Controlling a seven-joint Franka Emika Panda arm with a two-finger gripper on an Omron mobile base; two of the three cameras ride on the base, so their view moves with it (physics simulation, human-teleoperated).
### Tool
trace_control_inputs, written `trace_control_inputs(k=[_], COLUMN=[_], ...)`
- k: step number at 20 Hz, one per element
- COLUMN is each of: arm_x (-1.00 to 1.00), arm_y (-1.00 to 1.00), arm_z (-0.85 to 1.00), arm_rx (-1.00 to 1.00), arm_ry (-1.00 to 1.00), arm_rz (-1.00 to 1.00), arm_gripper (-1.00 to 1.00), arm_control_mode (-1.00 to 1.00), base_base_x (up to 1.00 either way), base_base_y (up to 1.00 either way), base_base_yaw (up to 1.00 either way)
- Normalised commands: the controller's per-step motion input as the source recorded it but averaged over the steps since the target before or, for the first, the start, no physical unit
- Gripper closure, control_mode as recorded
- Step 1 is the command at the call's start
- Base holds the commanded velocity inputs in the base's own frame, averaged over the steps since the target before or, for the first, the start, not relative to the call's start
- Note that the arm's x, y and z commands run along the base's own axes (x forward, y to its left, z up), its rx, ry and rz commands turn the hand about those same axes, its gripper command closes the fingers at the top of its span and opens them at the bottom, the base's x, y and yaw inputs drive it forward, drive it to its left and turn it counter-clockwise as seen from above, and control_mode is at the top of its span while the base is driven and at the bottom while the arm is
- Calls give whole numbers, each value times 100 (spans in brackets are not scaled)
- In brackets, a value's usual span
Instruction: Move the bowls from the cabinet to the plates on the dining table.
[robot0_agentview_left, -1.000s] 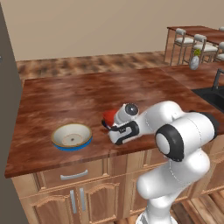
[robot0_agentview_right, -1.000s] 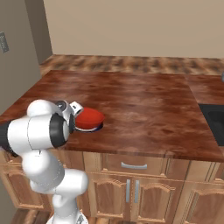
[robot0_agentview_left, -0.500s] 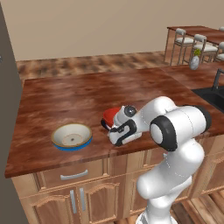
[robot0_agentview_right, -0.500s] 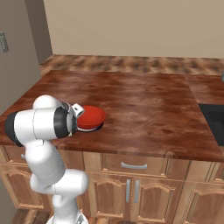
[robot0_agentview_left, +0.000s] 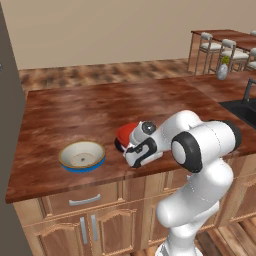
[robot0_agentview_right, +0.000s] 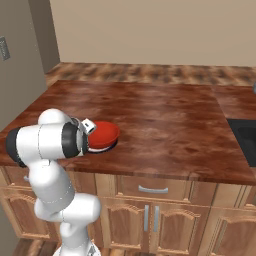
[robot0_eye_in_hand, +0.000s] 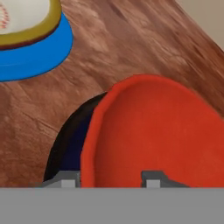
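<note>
Wood-grain kitchen counter (robot0_agentview_left: 75, 115); glossy red bowl (robot0_eye_in_hand: 153, 135) on dark plate (robot0_eye_in_hand: 70, 144); gripper (robot0_eye_in_hand: 111, 178) straddles rim, parted.

White Franka Panda arm with dark joints

The arm (robot0_agentview_left: 200, 150) is built of glossy white, rounded, bulbous links, with black bands and black disc-shaped caps at the joints. A small dark round cap sits on the white wrist housing, above a dark inset panel. Two small grey finger tips (robot0_eye_in_hand: 151, 178) have squared ends.
</note>
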Motion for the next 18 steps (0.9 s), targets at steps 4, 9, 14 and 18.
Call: trace_control_inputs(k=[4, 9, 14, 18], arm_x=[-9, -24, -46, -24], arm_y=[0, 0, 0, -9], arm_z=[14, 28, 53, 55], arm_rx=[0, 0, 0, 0], arm_ry=[-1, -4, -11, -10], arm_rz=[0, 0, 0, -2], arm_gripper=[-100, -100, -100, -100], arm_control_mode=[-100, -100, -100, -100], base_base_x=[0, 0, 0, 0], base_base_y=[0, 0, 0, 0], base_base_yaw=[0, 0, 0, 0])
